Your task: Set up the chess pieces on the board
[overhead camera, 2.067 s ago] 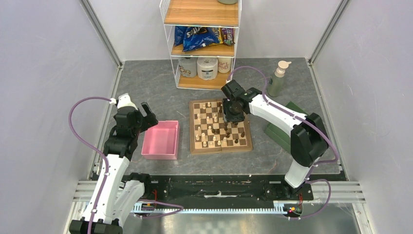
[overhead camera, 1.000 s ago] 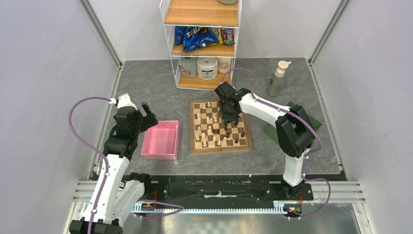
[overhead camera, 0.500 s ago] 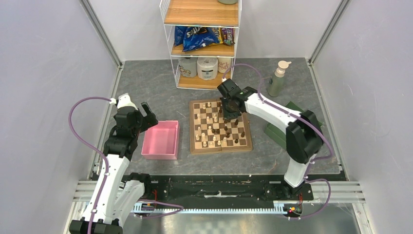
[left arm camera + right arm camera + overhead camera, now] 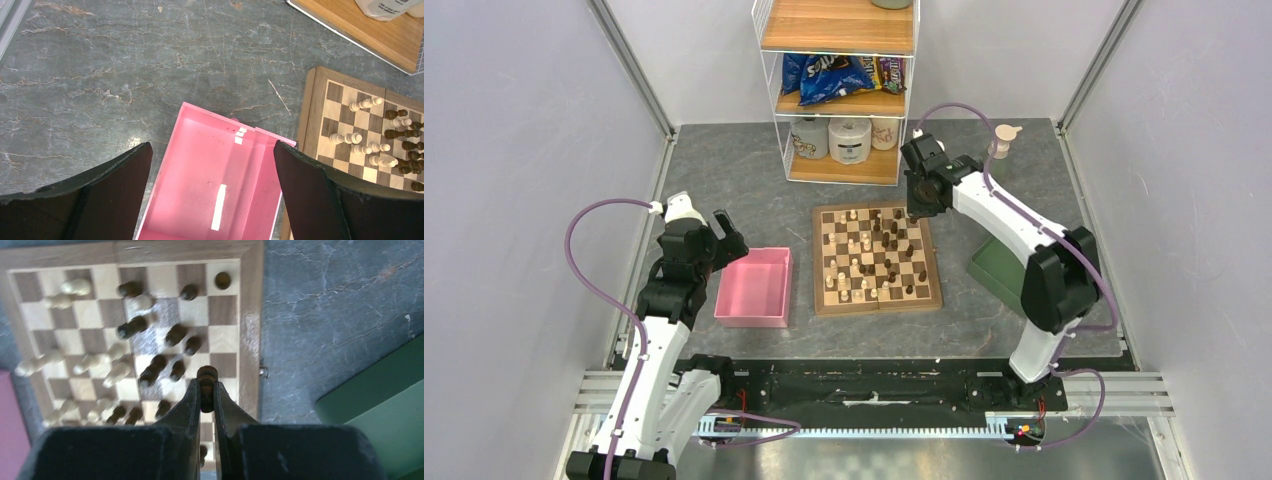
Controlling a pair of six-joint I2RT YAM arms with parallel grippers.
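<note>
Right wrist view: we log the right claw (image 4: 207,390) clenched on a dark brown turned chess piece (image 4: 207,373), hanging above the right edge of the checkered wooden board (image 4: 251,315).

Board (image 4: 879,306) checkered light tan and dark brown, brown-bordered; chess pieces (image 4: 176,334) cream-white or brown-black; pink tray (image 4: 200,165); dark green tray (image 4: 996,272); worktop (image 4: 744,190) grey with pale marble-like veining.
</note>
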